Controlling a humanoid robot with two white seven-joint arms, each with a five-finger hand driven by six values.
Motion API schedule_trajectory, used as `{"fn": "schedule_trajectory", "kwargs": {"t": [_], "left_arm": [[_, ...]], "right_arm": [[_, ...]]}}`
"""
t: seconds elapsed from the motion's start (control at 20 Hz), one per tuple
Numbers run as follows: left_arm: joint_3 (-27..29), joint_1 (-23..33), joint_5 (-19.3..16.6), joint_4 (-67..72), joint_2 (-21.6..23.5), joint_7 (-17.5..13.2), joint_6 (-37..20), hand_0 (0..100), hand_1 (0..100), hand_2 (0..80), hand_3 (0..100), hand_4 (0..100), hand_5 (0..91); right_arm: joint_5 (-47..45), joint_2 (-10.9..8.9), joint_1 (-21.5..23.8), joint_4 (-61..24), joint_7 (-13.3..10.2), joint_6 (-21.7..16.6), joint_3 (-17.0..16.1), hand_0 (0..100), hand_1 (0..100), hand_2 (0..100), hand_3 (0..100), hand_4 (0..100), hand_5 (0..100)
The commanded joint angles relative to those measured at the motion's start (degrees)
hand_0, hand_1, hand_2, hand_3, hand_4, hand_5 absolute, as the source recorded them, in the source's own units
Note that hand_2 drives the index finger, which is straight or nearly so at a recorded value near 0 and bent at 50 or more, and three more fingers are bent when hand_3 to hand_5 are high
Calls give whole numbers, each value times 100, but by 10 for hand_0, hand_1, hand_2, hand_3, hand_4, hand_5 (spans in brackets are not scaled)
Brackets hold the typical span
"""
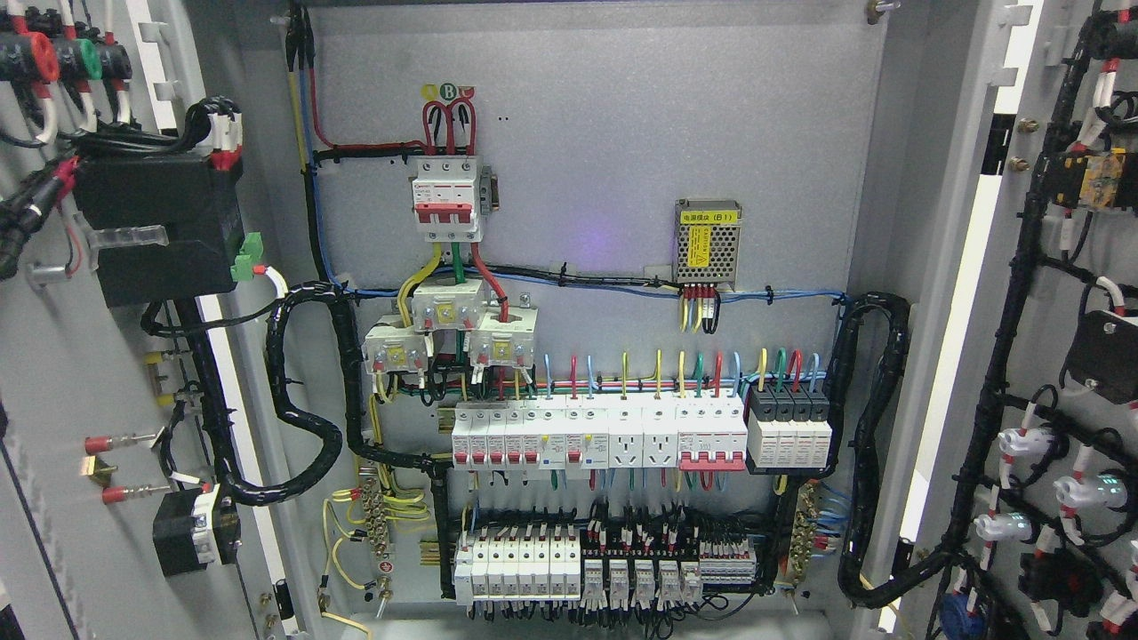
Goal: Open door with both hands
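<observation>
I see grey matte metal cabinet (605, 133) | left door (53, 373) and right door (1058, 356) swung wide at its edges | rectangular white breakers (596, 431) | both hands outside my view, state unknown

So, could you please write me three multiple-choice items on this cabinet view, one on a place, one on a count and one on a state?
1. Where does the small meshed power supply with the yellow label sit?
A. right of the red main breaker
B. on the left door
C. below the bottom breaker row

2. How many red wire loops rise from the main breaker's top?
A. one
B. three
C. six

3. How do the cabinet doors stand?
A. both shut
B. only the left open
C. both open

Answers: 1 A, it is mounted on the back panel to the breaker's right. 2 B, three loops show. 3 C, the left door and right door are swung wide, wiring exposed.
</observation>
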Motion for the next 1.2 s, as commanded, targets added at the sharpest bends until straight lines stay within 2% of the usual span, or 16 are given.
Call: {"fn": "schedule_trajectory", "kwargs": {"t": [0.0,0.15,0.6,0.95,1.15], "left_arm": [[422,-30,-149,-309,-163,9,-1218,0,0,0,0,32,0],[554,-38,-122,-309,-207,18,-1648,0,0,0,0,31,0],[924,-170,361,-309,-260,26,-2686,0,0,0,0,31,0],[994,-223,879,-309,-120,18,-3090,0,0,0,0,31,0],[994,-205,932,-309,21,26,-3267,0,0,0,0,31,0]], "right_arm": [[-207,-280,-5,106,13,-958,-183,107,0,0,0,0,0],[-207,-385,3,167,22,-880,-201,107,0,0,0,0,0],[-207,-658,-32,361,40,-730,-253,107,0,0,0,0,0],[-251,-772,-216,458,40,-668,-271,107,0,0,0,0,0],[-251,-790,-251,537,66,-668,-306,107,0,0,0,0,0]]}}
